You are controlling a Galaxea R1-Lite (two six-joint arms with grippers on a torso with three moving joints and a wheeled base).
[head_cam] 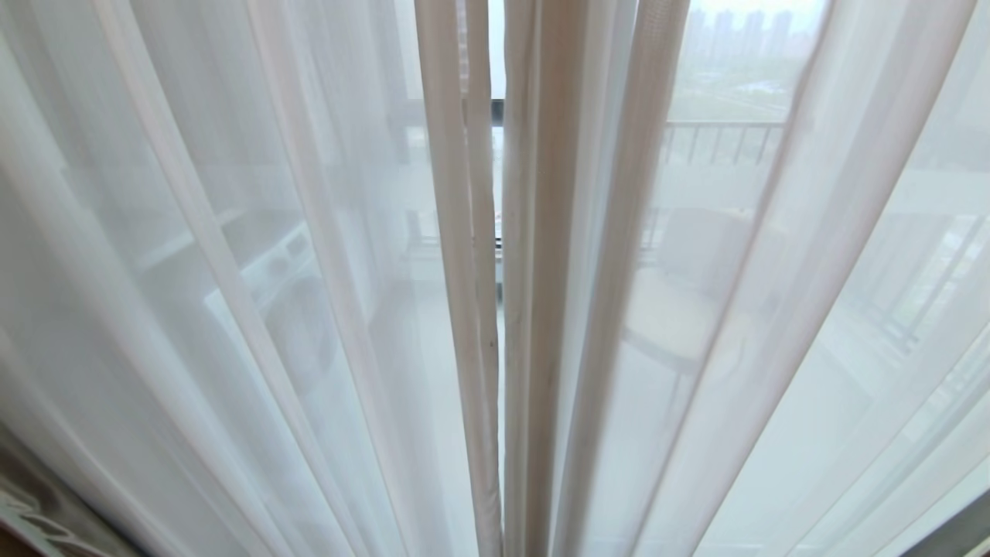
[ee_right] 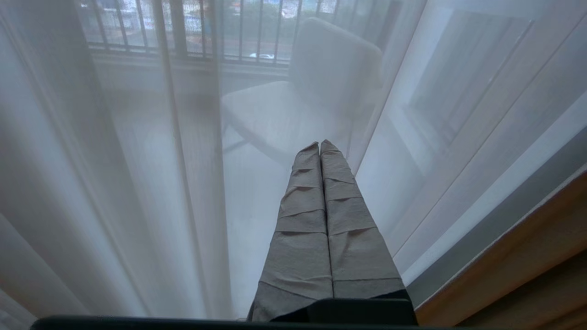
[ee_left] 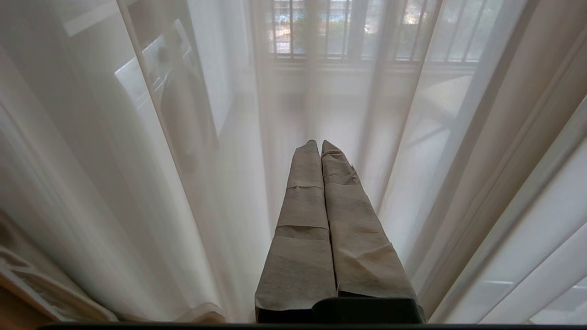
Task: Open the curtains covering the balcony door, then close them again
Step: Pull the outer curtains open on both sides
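Head view: sheer curtains (head_cam: 495, 309), hems meeting at twelve o'clock; neither arm shown. Wrist views: my left gripper (ee_left: 319, 144) and right gripper (ee_right: 319, 144) clenched, grasping nothing; a chair (ee_right: 330, 68) shows beyond the right and partly beyond the left.

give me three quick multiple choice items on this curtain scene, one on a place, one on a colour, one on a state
1. Where does the narrow gap between the two thin white translucent sheer curtains lie in the head view?
A. near the middle
B. far left edge
C. far right edge

2. What colour is the wrapping on the right gripper's fingers?
A. bright red
B. grey-beige
C. blue

3. How do the left gripper's jaws stand?
A. wide open
B. shut on a cup
C. shut, holding nothing

Key: 1 A, the hemmed edges meet around a slit at the centre; 2 B, both fingers wear dull grey-beige wrap; 3 C, its wrapped fingers press together with nothing between.
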